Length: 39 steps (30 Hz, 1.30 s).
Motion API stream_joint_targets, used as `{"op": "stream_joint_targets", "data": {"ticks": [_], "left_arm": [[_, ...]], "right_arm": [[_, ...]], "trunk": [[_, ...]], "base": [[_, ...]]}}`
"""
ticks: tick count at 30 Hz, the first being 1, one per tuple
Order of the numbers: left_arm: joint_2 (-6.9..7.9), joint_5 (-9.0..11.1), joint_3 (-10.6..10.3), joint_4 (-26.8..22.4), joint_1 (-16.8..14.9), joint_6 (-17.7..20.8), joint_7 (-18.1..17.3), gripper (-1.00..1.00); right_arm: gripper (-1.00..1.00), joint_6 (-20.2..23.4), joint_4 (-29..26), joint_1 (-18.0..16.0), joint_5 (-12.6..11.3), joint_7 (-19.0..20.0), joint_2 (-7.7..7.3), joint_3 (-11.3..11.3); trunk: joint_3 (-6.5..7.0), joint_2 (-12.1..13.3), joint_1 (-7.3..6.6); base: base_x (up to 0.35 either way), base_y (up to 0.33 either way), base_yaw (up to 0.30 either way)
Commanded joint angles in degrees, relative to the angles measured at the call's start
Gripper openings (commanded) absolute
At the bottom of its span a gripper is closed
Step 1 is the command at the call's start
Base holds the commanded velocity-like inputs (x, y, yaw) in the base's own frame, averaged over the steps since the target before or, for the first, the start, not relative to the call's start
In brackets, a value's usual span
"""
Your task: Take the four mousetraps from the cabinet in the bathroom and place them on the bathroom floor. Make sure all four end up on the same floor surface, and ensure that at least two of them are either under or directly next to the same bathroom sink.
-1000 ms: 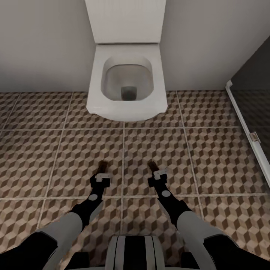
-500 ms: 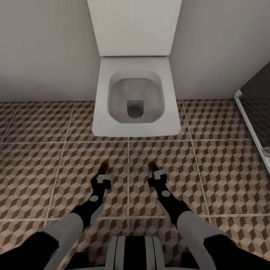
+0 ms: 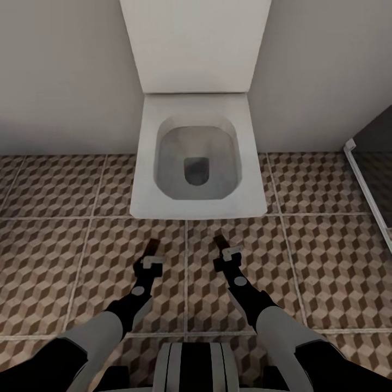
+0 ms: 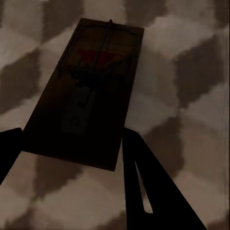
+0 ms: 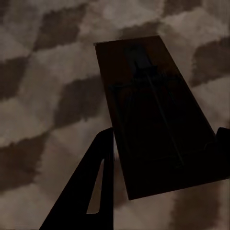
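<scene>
Left claw (image 3: 151,257): closed on one mousetrap (image 4: 84,91); in the left wrist view both fingers (image 4: 143,177) press the near end of the board, and the red bit and wire sit toward its far end.
Right claw (image 3: 227,251): closed on a second mousetrap (image 5: 155,112), gripped in the same way at its near end.
Long axis: each board points forward out of its claw, away from the robot, as a continuation of the fingers.
Height: both traps hang over the bathroom floor (image 3: 54,245); I cannot tell how far above the tiles.
What is ahead: a white toilet (image 3: 197,163) against the wall, just beyond the two claws; it has no tap, so I judge it is not the sink.
At the right edge: the pale frame of the shower (image 3: 365,179), dark behind it.
Relation for the next move: the floor is directly below both traps, but I judge they should go down beside the sink, so the base probably must turn first.
Nearer arm: both reach equally forward; neither has an advantage.
Count: two claws, two mousetraps, one in each, one toilet.
</scene>
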Motion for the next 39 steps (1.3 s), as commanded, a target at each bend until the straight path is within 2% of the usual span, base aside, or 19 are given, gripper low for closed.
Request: {"op": "stream_joint_targets", "data": {"ticks": [1, 5, 10, 14, 39], "left_arm": [[-0.1, 0.2, -0.5, 0.0, 0.1, -0.1, 0.5, -1.0], [-0.44, 0.2, -1.5, 0.1, 0.3, -0.1, 0.4, -1.0], [-0.76, 0.2, -3.6, 0.1, 0.6, -0.2, 0.4, -1.0], [-0.95, 0.2, -4.3, 0.1, 0.8, -0.2, 0.4, -1.0], [-1.08, 0.2, -4.5, 0.0, 1.0, -0.3, 0.4, -1.0]], "right_arm": [[-1.0, -0.1, 0.1, 0.0, 0.5, -0.1, -0.03, 0.2], [-1.0, -1.7, 0.4, 0.0, 0.5, 1.4, -0.14, 0.2], [-1.0, -3.9, 1.8, 0.0, 0.5, 1.9, -0.12, 0.2], [-1.0, -4.8, 2.1, 0.0, 0.5, 2.0, -0.15, 0.2], [-1.0, -5.0, 2.5, 0.0, 0.5, 2.0, -0.14, 0.3]], "trunk": [[-0.03, 0.0, -0.01], [-0.03, 0.0, -0.01], [-0.03, 0.0, -0.01], [-0.03, 0.0, -0.01], [-0.03, 0.0, -0.01]], "base": [[0.014, -0.013, 0.0], [0.006, -0.006, 0.0], [0.001, -0.001, 0.0], [0.0, 0.0, 0.0], [0.0, 0.0, 0.0]]}}
